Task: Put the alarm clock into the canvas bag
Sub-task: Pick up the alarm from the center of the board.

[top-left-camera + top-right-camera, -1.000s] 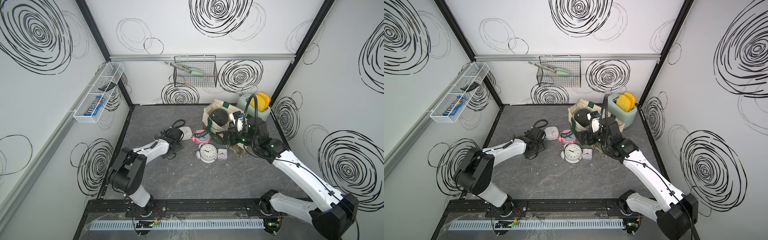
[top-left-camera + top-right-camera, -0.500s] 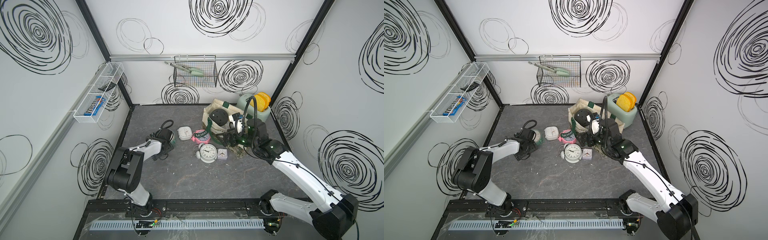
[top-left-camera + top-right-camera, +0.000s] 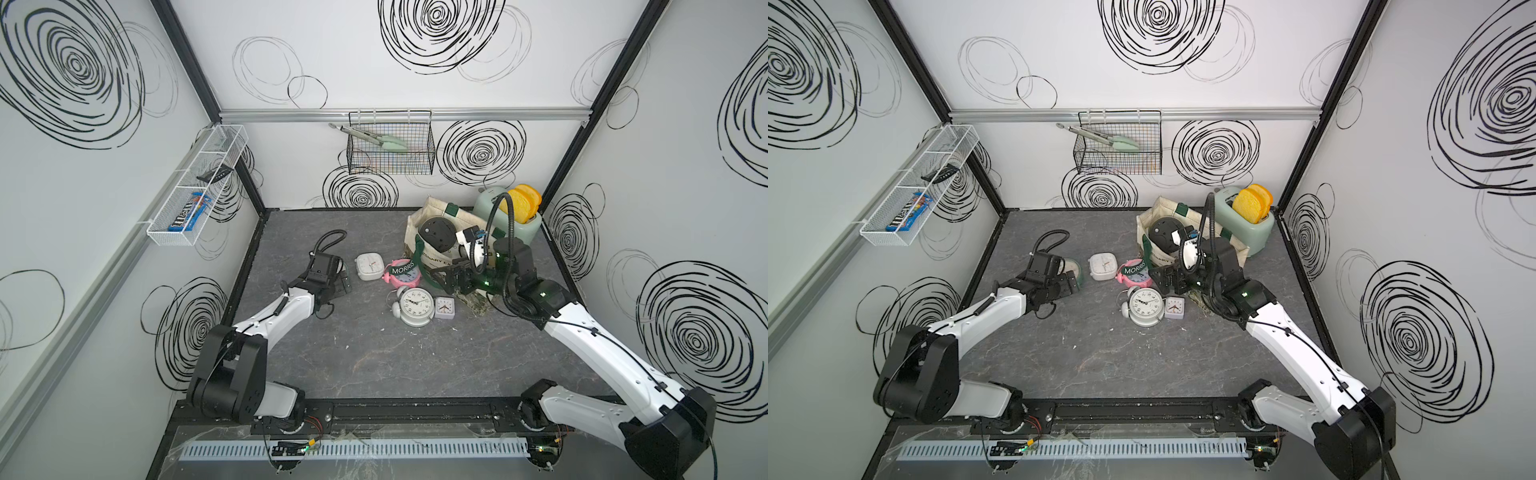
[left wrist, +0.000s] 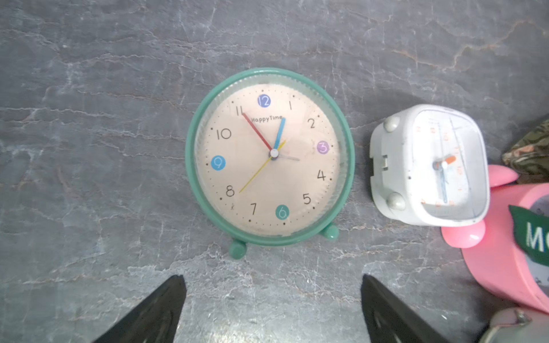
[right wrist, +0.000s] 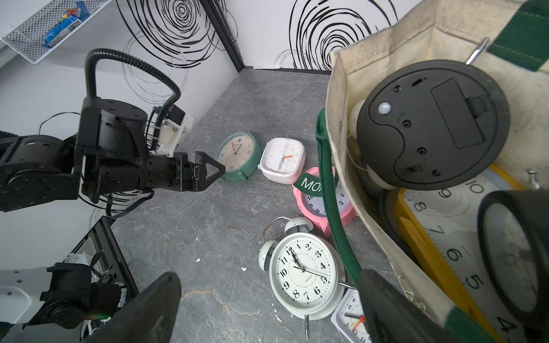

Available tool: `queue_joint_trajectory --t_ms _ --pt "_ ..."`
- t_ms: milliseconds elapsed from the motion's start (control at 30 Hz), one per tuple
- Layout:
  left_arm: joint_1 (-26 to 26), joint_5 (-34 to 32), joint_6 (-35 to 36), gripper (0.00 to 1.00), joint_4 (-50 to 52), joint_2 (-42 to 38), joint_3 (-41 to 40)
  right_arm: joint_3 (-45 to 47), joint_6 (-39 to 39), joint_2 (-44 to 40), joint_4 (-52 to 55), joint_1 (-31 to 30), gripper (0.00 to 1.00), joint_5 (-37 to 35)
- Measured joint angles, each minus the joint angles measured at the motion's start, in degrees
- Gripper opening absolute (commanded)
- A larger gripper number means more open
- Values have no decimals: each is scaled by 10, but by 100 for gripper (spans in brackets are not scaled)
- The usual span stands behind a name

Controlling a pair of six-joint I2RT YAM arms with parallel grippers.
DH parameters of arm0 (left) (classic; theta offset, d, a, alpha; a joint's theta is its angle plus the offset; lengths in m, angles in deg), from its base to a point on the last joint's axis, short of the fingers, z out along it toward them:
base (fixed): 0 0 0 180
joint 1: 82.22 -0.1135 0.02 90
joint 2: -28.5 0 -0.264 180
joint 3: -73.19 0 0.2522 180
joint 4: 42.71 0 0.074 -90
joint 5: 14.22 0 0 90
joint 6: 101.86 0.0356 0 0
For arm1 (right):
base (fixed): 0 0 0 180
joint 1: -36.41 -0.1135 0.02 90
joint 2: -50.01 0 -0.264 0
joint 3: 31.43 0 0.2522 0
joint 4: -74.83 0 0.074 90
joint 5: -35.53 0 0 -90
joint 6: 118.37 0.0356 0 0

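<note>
Nearest in both top views, low centre of the tabletop (image 3: 374,353): white twin-bell clock (image 3: 415,305) lying face up, small lilac square clock (image 3: 444,307) just beside it on the right. Next back, right of centre: right gripper (image 3: 451,279) with jaws spread wide, gripping nothing, set close against the front wall of the canvas bag (image 3: 436,259). In the right wrist view, one dark finger (image 5: 386,306) at lower right meeting the bag's green handle (image 5: 326,213); cannot tell whether truly touching. Same depth, left of centre: left gripper (image 3: 1070,284) equally wide open and empty, low over the tabletop. In the left wrist view, fingertips (image 4: 175,286) at the bottom edge, short of and apart from the teal alarm clock (image 4: 270,156) at frame centre. Clock lying on its back on the tabletop, outside the bag, dial up. Just right of it, white square clock (image 4: 427,166); then pink clock (image 3: 401,278) with the "MORRIS" handle draped across its dial. Farther back, upper right of the tabletop: bag open-topped, black round clock (image 3: 436,235) inside, back side up. Farthest, right rear corner: mint toaster (image 3: 490,201).
</note>
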Motion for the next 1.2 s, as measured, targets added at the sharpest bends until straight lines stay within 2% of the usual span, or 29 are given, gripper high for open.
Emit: queue_joint_trajectory --t_ms 233,433,633,1200 --pt "10 14 19 96 -4 81 45 3 1 -9 -2 0 97 9" --pt "19 -15 4 96 18 129 92 10 0 -18 -3 0 97 16" --pt "25 -37 -21 96 42 149 106 13 0 -18 -3 0 97 19" --pt "28 -49 -65 96 50 191 124 20 -3 -29 -3 0 97 21"
